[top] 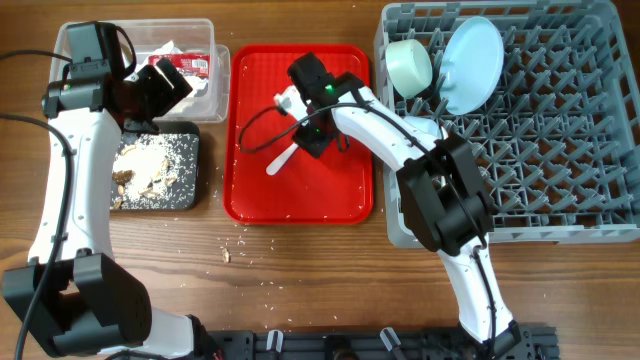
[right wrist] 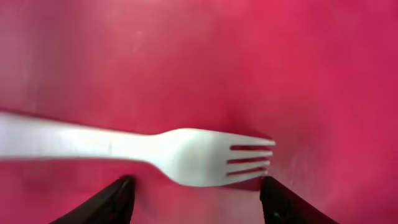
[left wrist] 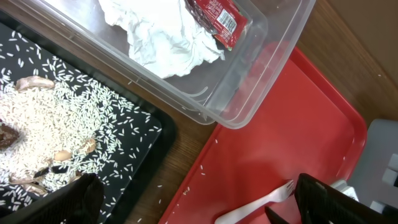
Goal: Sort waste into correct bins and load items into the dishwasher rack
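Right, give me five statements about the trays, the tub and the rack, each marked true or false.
1. The white plastic fork lies on the red plastic serving tray. True.
2. The crumpled white paper napkin sits in the shallow black rectangular tray. False: it is in the clear plastic rectangular tub.
3. The light blue round plate stands in the large grey plastic dishwasher rack. True.
4. The right claw is shut on the fork. False: it is open, its fingers apart on either side of the fork's head.
5. The black tray holds nothing. False: white grains and brownish food scraps lie in it.
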Robot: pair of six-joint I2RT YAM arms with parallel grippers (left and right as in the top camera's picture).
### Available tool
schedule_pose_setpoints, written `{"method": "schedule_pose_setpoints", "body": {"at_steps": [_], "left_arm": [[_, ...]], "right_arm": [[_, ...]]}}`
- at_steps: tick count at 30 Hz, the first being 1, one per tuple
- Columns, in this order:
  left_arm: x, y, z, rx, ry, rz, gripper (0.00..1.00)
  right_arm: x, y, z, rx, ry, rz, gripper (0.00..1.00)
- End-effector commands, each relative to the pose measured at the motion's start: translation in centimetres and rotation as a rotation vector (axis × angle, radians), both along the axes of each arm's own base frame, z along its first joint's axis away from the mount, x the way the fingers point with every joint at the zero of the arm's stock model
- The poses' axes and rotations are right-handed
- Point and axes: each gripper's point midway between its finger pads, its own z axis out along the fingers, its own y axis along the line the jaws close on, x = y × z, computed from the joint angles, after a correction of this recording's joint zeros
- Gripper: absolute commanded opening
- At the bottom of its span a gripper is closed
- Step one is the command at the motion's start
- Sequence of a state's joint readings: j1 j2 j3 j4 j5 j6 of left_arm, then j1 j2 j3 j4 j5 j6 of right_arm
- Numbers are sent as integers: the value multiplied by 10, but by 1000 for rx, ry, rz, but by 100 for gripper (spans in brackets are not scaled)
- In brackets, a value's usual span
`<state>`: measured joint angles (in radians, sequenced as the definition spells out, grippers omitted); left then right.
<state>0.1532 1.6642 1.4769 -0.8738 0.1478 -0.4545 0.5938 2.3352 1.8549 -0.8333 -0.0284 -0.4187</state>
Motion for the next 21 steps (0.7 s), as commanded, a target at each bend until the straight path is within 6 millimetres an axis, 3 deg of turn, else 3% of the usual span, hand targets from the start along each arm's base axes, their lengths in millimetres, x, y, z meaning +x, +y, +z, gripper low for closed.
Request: {"method": "schedule_pose_setpoints", "body": {"at_steps": [1,5,9,16,21], "left_arm": [[3,0,5,-5,-15,-4,100],[3,0,5,-5,-15,-4,100],[3,0,5,-5,-15,-4,100],[3,0,5,-5,-15,-4,100],[3,0,5,-5,-15,-4,100]], "right_arm": [[14,-3,23,-93,-131,344,66],[21,4,26,-92,-192,518,70],[25,26,28,24,-247,631,73],[24,25,-1,29,-209,628,68],[38,28,5,84,-231,471,59]]}}
